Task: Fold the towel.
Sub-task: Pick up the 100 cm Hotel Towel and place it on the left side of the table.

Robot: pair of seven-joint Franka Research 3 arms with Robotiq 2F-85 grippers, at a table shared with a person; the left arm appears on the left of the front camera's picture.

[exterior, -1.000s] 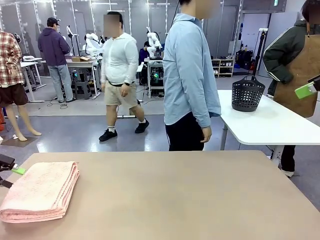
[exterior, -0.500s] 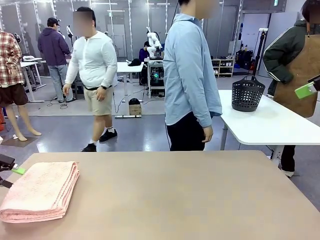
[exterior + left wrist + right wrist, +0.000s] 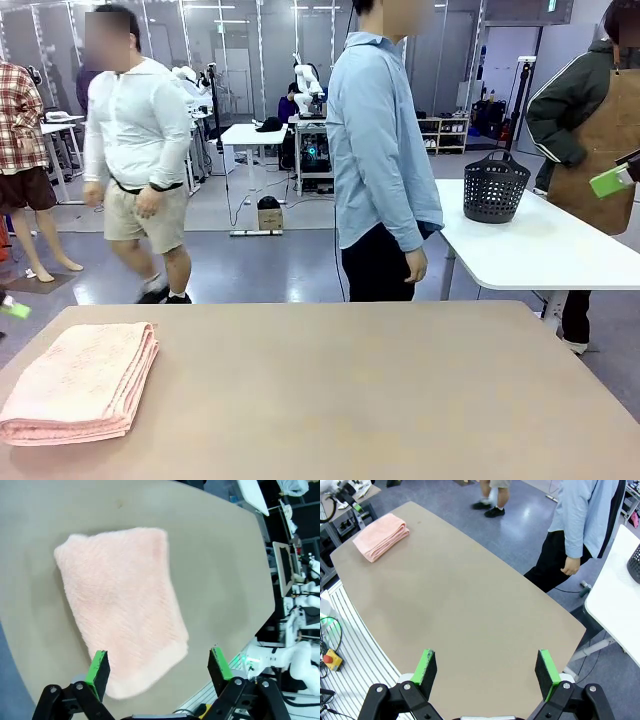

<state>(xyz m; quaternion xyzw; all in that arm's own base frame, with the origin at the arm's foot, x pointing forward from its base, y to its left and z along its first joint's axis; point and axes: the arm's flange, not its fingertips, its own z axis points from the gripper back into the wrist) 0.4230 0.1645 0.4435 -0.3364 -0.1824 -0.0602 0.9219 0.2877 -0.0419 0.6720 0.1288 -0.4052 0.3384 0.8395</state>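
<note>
The towel [image 3: 80, 380] lies folded into a thick salmon-pink pad at the tan table's [image 3: 350, 400] near left corner. From above, my left gripper [image 3: 159, 667] hangs open over the towel's [image 3: 122, 605] near end, touching nothing. In the front view, one green pad [image 3: 14, 309] of it peeks in at the left edge, above the towel. My right gripper [image 3: 487, 672] is open and empty, high over the table's right side, with the towel [image 3: 381, 536] far off at the other end.
A person in a light blue shirt [image 3: 385, 150] stands at the table's far edge with arms hanging. Behind on the right, a white table [image 3: 540, 250] carries a dark basket [image 3: 495, 187]. Another person [image 3: 140, 150] walks past in the background.
My left gripper has lifted, mostly off the left edge of the front view, leaving a green tip showing. The towel has not moved. The background walker has gone further left.
</note>
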